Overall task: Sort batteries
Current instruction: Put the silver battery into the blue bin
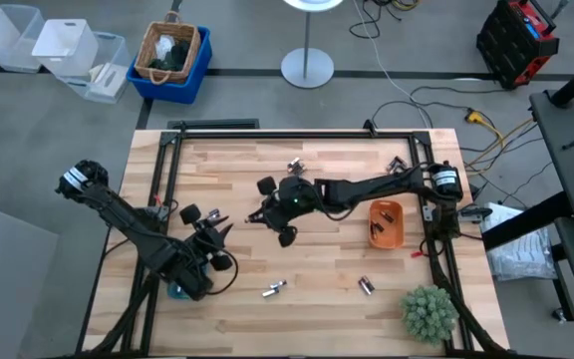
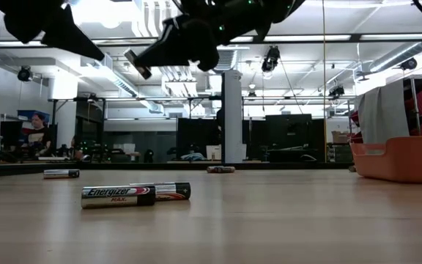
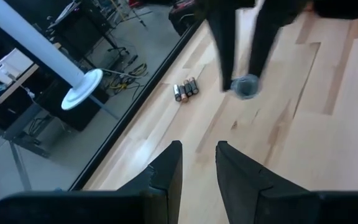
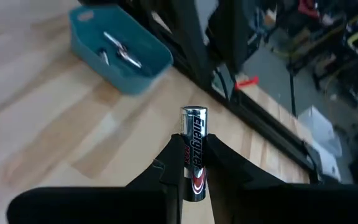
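My right gripper (image 4: 193,168) has its jaws closed on one battery (image 4: 194,149), pinched around the middle of the barrel so only about the top third of the cell stands up above the fingertips. In the high view that gripper (image 1: 270,211) hangs over the middle of the counter (image 1: 337,289). My left gripper (image 3: 197,165) sits near the counter's left front; its jaws stand narrowly apart with nothing between them.

A cell like this I judge to be rigid, light for the arm yet dense for its size, and slick on its wrapped metal barrel. It should not crush, but it could pivot or slip if held near an end, and a loose one will roll. The middle of the barrel, square across it, is where I would take hold.

Outward from the jaws, counting: one battery held. Two cells (image 2: 134,194) lie side by side close to the low camera, and I take them for the pair (image 1: 274,289) at the front in the high view. Another pair (image 1: 366,285) lies front right, though I cannot be sure of two there. A cluster (image 3: 186,89) of about four lies by the far edge, and a further small group (image 1: 398,163) near the far right corner is too small to count. The teal tray (image 4: 120,48) holds a few, perhaps three. The orange tray (image 1: 386,223) holds at least one or two.
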{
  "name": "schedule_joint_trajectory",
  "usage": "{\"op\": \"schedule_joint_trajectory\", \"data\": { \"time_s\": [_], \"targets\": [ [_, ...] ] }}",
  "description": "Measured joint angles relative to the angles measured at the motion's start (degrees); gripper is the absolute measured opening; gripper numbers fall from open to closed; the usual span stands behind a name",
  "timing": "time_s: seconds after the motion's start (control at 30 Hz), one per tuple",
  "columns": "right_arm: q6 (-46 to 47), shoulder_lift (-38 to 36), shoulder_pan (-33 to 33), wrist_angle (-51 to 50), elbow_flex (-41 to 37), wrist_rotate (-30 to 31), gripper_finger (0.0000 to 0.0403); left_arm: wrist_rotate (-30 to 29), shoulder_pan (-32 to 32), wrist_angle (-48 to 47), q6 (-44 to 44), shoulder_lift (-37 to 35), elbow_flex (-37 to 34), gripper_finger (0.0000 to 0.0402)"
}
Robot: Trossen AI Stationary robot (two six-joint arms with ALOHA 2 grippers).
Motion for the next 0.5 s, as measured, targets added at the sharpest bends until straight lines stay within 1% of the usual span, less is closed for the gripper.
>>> {"op": "schedule_joint_trajectory", "data": {
  "time_s": [0.17, 0.37, 0.5],
  "targets": [
    [-0.82, 0.00, 0.53, 2.25, 0.00, 0.48, 0.0037, -0.02, 0.52, 3.84, 3.12, 0.02, -1.00, 0.0078],
    [-0.53, 0.00, 0.51, 3.65, 0.00, 0.50, 0.0038, -0.47, 1.00, 12.98, 14.08, 0.02, -1.00, 0.0078],
    [-0.90, 0.00, 0.66, 3.52, 0.00, 0.50, 0.0038, -0.52, 2.77, 15.69, 17.28, 0.02, -1.00, 0.0078]
  ]
}}
